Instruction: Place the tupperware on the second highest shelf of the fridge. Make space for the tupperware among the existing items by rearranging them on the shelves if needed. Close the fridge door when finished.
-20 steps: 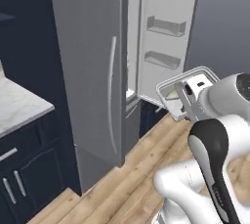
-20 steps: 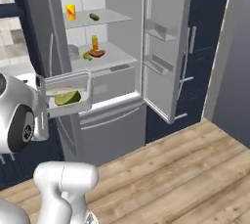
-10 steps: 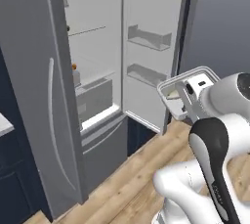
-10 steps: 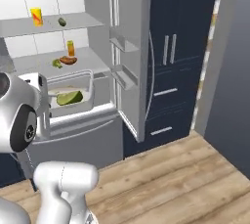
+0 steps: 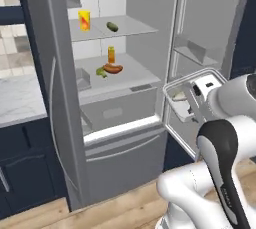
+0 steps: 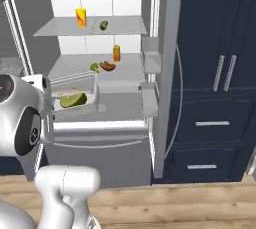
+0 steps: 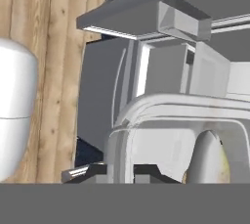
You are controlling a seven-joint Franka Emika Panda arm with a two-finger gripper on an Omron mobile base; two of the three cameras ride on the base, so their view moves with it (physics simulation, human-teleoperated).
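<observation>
The gripper (image 7: 119,171) is clamped on the rim of the tupperware (image 6: 75,98), holding the clear box in the air in front of the open fridge (image 5: 132,138), level with the fridge's lower white compartment and well below the cup shelf. In the right base view the yellow-green food lies along the bottom of the box. In the left base view the tupperware (image 5: 182,100) hangs beside the fridge's right-hand door, just under the door's upper bin. In the hand view the two dark fingertips (image 7: 90,171) sit pressed close on either side of the box's pale rim.

Inside the fridge, the glassy upper shelf carries the yellow cup (image 5: 84,20) with its red mark and, to the right of it, the dark green cucumber (image 5: 112,26). The second highest shelf (image 5: 122,77) below it, a thick light-grey slab, carries the small orange bottle (image 5: 111,54) toward the back, the brown sausage in bun (image 5: 113,68) in front of the bottle, and the small green vegetable piece (image 5: 101,72) just left of the sausage. The right part of that shelf is bare.

Both fridge doors stand open. Left of the fridge a pale worktop (image 5: 20,100) tops dark blue cabinets; right of the fridge stands a tall dark blue cupboard (image 6: 220,73).
</observation>
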